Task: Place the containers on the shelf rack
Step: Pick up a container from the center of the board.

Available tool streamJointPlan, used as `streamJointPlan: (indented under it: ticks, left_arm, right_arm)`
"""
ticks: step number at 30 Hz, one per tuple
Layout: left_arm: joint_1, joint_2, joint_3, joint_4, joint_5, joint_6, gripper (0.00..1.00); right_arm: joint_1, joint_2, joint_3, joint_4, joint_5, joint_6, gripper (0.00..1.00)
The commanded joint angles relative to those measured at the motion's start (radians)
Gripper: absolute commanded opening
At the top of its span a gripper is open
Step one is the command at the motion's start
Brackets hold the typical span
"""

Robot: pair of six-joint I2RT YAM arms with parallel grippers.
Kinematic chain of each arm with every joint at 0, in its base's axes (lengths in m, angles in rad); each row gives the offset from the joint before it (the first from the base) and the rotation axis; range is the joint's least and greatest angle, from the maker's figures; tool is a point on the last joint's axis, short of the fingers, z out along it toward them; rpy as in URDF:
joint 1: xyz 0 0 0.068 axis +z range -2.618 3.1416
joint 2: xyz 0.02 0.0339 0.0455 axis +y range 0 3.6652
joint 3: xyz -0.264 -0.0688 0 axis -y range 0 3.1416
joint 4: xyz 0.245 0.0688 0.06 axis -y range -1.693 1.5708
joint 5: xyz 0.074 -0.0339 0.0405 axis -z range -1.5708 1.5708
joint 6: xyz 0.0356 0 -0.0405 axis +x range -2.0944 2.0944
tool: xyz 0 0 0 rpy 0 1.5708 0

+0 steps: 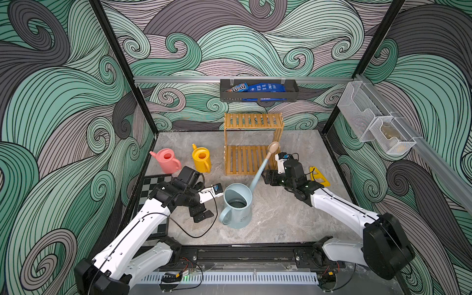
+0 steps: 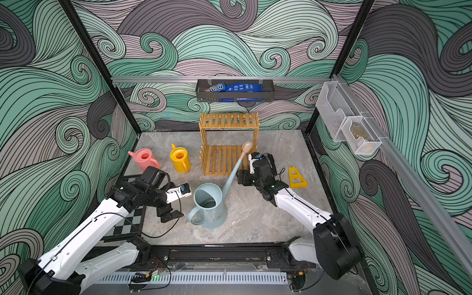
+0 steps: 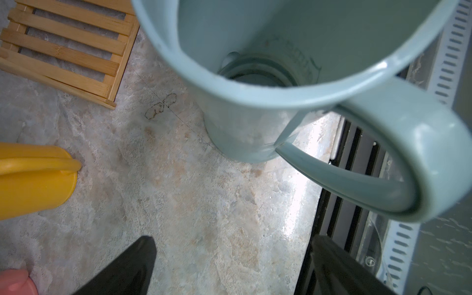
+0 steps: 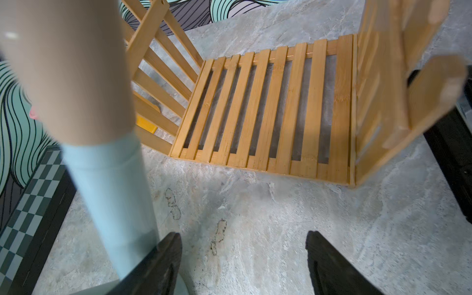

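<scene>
The large pale blue watering can (image 1: 237, 204) (image 2: 209, 208) stands upright mid-table, with its beige-tipped spout (image 1: 273, 147) slanting up over the shelf rack (image 1: 252, 120) (image 2: 228, 120). The pink can (image 1: 167, 159) and the yellow can (image 1: 201, 158) stand on the table left of the rack. My left gripper (image 1: 203, 215) (image 3: 232, 240) is open, just left of the blue can's loop handle (image 3: 421, 153), with only table between its fingers. My right gripper (image 1: 268, 178) (image 4: 242, 236) is open beside the spout (image 4: 109, 191), which runs along the outside of one finger. Both rack tiers are bare.
A chessboard (image 1: 153, 194) lies under the left arm at the table's left edge. A yellow triangular piece (image 1: 318, 176) lies right of the right gripper. A black wall tray (image 1: 258, 97) with snack packs hangs above the rack. Clear mesh bins (image 1: 375, 127) hang on the right wall.
</scene>
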Motion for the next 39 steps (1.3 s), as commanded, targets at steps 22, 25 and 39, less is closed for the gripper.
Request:
streamJointPlan:
  ticks: [22,25,39]
  left_arm:
    - [-0.057,0.054,0.028,0.070,0.282,-0.222,0.99]
    - [-0.057,0.067,0.042,0.070,0.336,-0.269,0.99]
    - [0.036,-0.010,0.000,0.122,0.409,-0.361,0.99]
  right_arm:
    - [0.133,0.368,0.384,-0.024,0.020,-0.007,0.80]
    - [0.134,0.381,0.409,-0.055,0.023,-0.010,0.80]
    - [0.106,0.041,0.239,-0.188,0.146,-0.070,0.82]
